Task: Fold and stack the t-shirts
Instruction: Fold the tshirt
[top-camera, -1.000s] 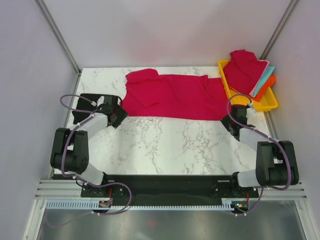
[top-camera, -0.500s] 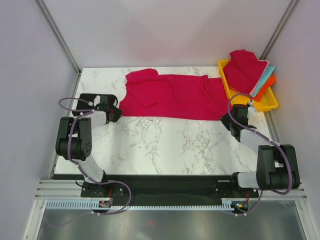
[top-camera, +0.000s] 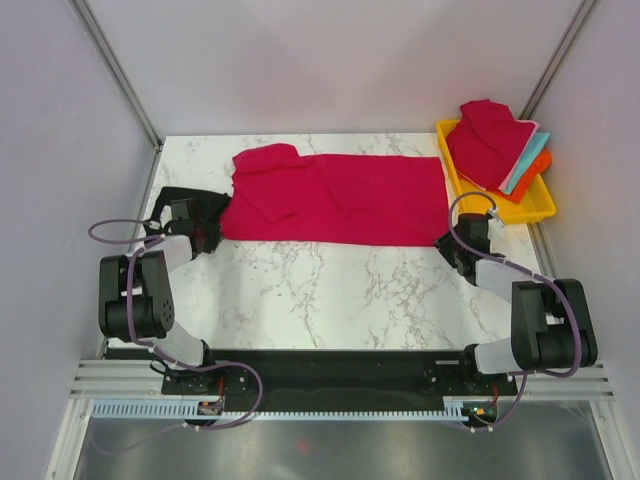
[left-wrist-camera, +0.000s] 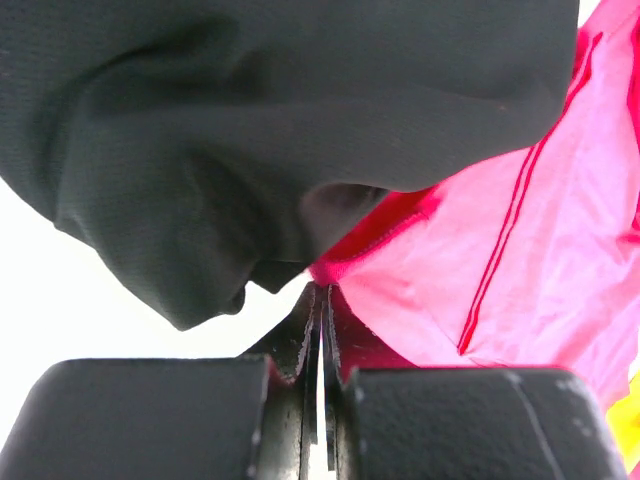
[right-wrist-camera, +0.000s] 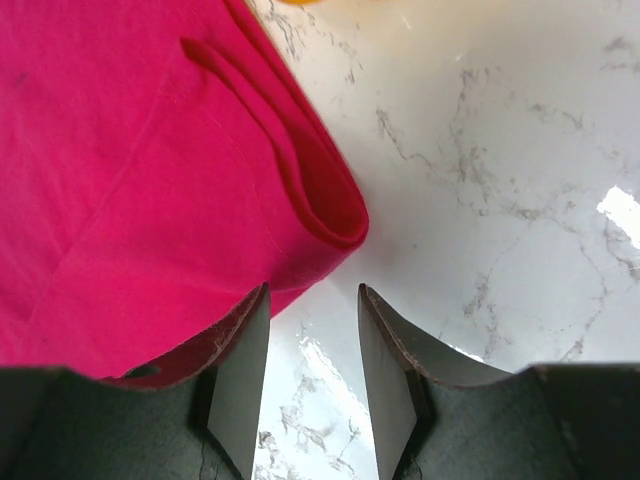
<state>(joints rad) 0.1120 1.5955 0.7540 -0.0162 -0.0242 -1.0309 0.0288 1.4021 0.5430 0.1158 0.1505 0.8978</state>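
A crimson t-shirt (top-camera: 340, 195) lies spread flat across the far half of the table. My left gripper (top-camera: 208, 228) is at its near left corner, shut on the hem (left-wrist-camera: 335, 270). Black cloth (left-wrist-camera: 250, 130), a black t-shirt (top-camera: 180, 200), lies bunched right beside that corner. My right gripper (top-camera: 452, 245) is at the shirt's near right corner and stands open (right-wrist-camera: 313, 290). Only marble shows between its fingers, and the folded crimson corner (right-wrist-camera: 325, 215) lies just ahead of the tips. Its left finger (right-wrist-camera: 240, 340) touches the cloth edge.
A yellow tray (top-camera: 540, 208) stands at the far right with a crimson shirt (top-camera: 488, 140) heaped on teal (top-camera: 528, 160) and orange (top-camera: 541, 170) ones. Grey walls close in both sides and the back. Bare marble (top-camera: 330, 290) lies between the arms.
The left gripper has shut on the shirt's corner and moved left, dragging the crimson shirt left and flatter. The shirt's right end has come away from the tray. The right jaws have widened slightly.
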